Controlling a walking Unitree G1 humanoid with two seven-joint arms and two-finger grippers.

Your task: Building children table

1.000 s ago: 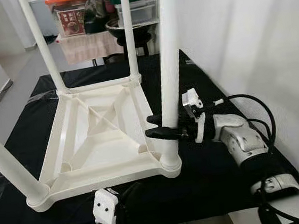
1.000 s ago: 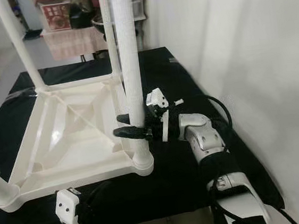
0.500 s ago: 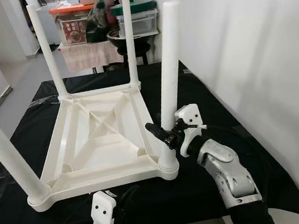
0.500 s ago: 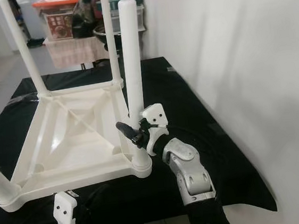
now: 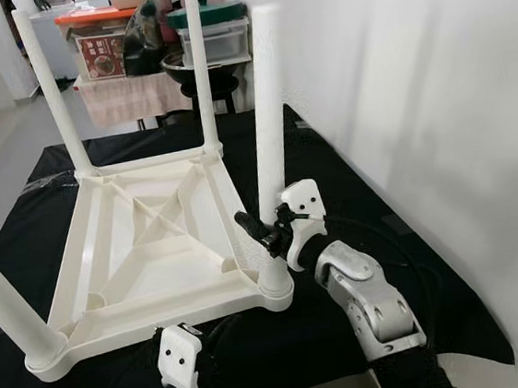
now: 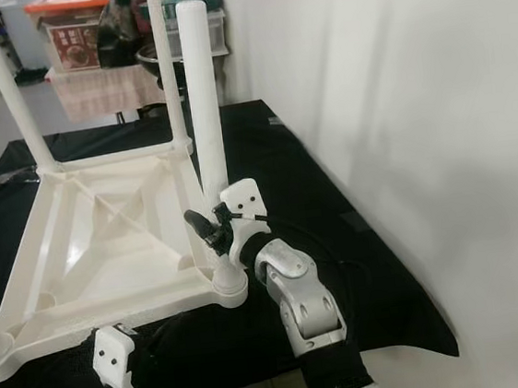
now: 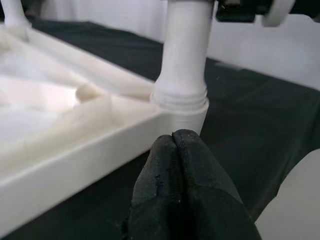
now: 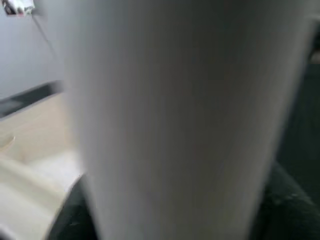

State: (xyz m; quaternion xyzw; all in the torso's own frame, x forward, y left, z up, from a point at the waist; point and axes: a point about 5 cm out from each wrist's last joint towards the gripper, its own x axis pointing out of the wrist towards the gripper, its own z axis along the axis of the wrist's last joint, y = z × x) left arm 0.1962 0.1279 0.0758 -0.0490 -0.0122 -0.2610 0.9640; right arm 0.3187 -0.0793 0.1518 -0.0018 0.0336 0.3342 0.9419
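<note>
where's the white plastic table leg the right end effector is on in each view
Left eye view: the white plastic table leg stands upright right of centre, in the tabletop's near right corner.
Right eye view: left of centre.
Left wrist view: top centre, its base.
Right wrist view: close up, blurred.
Shared landmark: the leg's ribbed white corner socket.

Right arm: forearm raised and angled forward, my right gripper (image 5: 261,234) with fingers (image 5: 247,222) seemingly closed around a white leg (image 5: 266,119); contact partly hidden.
Left arm: low, left gripper (image 7: 174,145) fingers pressed together, holding nothing.
</note>
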